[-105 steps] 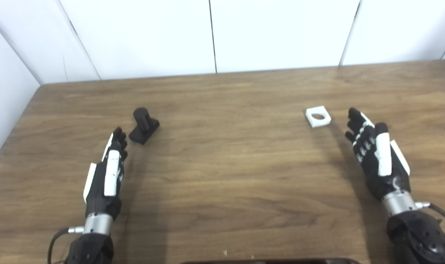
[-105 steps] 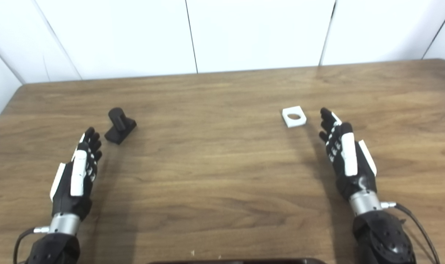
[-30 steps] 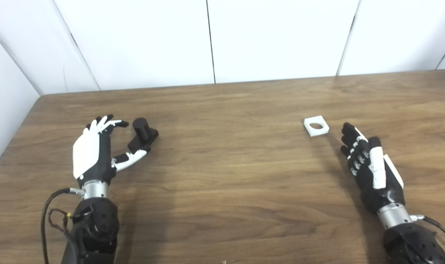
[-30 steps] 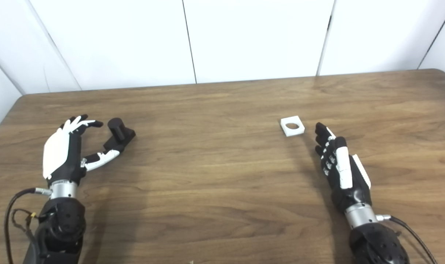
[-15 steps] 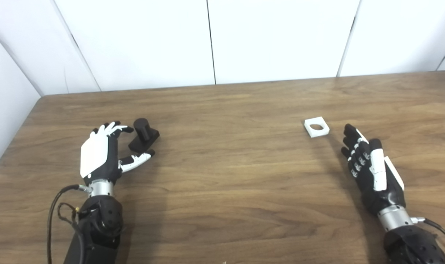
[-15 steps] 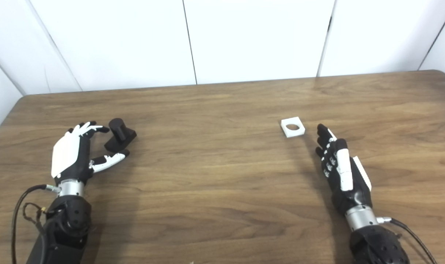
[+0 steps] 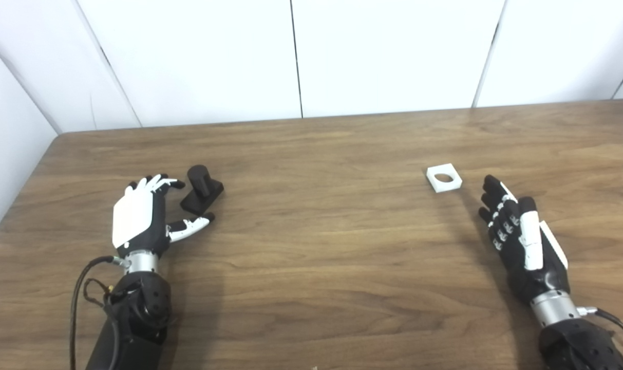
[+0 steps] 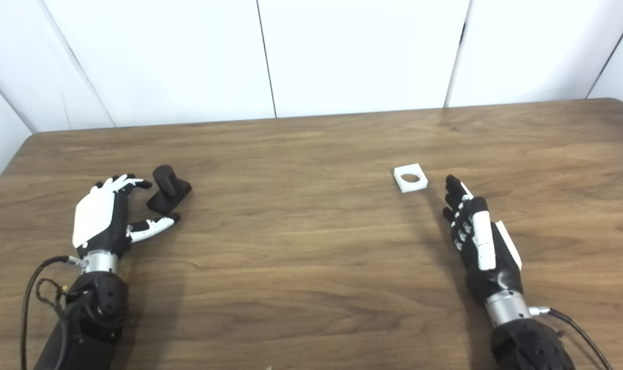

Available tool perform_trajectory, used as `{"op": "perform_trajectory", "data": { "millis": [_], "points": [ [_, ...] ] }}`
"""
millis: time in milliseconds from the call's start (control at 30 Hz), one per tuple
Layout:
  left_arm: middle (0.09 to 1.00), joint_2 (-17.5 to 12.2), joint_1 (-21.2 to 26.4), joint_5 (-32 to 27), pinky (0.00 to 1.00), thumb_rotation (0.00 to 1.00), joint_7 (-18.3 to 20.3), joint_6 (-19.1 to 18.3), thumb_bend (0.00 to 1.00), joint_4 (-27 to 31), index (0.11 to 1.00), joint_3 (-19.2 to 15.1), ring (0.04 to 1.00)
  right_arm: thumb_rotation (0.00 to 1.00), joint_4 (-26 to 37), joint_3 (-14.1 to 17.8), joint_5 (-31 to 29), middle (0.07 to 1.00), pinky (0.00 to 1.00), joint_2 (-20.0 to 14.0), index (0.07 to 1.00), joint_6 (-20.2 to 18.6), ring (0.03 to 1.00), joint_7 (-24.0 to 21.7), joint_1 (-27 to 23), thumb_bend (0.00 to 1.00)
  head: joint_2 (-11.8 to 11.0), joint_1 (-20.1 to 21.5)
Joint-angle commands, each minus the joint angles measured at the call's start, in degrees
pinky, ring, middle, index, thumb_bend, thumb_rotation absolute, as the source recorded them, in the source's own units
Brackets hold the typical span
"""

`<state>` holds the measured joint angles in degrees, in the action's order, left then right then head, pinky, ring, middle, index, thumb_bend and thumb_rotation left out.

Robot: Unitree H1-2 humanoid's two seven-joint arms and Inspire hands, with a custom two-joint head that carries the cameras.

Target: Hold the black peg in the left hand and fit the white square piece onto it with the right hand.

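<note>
The black peg (image 7: pixel 202 189), a short cylinder on a square base, stands on the wooden table (image 7: pixel 311 241) at the left. My left hand (image 7: pixel 144 213) sits just left of it, back plate up, open, with fingers curled beside the peg and thumb stretched below its base; nothing is held. A white square piece (image 7: pixel 444 178) with a round hole lies flat at the right. My right hand (image 7: pixel 519 236) hovers open a short way to its right and nearer me, fingers straight, apart from the piece.
White wall panels (image 7: pixel 296 56) close the table's far edge and a white wall (image 7: pixel 3 154) runs along its left side. A black cable (image 7: pixel 85 293) loops by my left wrist.
Over 3.5 s my left hand turned palm-down and moved up to the peg, fingers curling beside it. In the last half second it lowered slightly. The right hand barely shifted. The camera tilted a little.
</note>
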<state>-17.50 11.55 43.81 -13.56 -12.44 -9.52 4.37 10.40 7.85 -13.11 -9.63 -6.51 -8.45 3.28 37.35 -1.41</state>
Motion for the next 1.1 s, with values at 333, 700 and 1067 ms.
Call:
{"op": "perform_trajectory", "data": {
  "millis": [333,700,1067],
  "points": [
    [0.878,-2.17,3.06,1.13,1.00,0.22,-3.14,0.96,0.78,-1.01,0.563,0.74,0.945,1.00,1.41,0.10,-0.46,0.981,1.00,-0.92,0.944,1.34,1.000,-0.45,0.20,0.63,0.09,-0.19],
    [0.866,-2.08,2.85,0.82,1.00,0.19,-3.13,0.68,0.76,-0.98,0.540,0.59,0.951,1.00,1.37,-0.03,-0.55,0.987,1.00,-1.21,0.951,1.79,1.000,-0.85,0.49,0.64,0.24,-0.33],
    [0.862,-1.59,2.83,-0.01,1.00,0.14,-3.21,0.96,0.70,-0.74,0.522,0.37,0.958,1.00,1.78,0.14,-0.66,0.980,1.00,-1.55,0.943,1.22,1.000,-0.73,0.29,0.67,0.40,-0.59]
  ]
}}
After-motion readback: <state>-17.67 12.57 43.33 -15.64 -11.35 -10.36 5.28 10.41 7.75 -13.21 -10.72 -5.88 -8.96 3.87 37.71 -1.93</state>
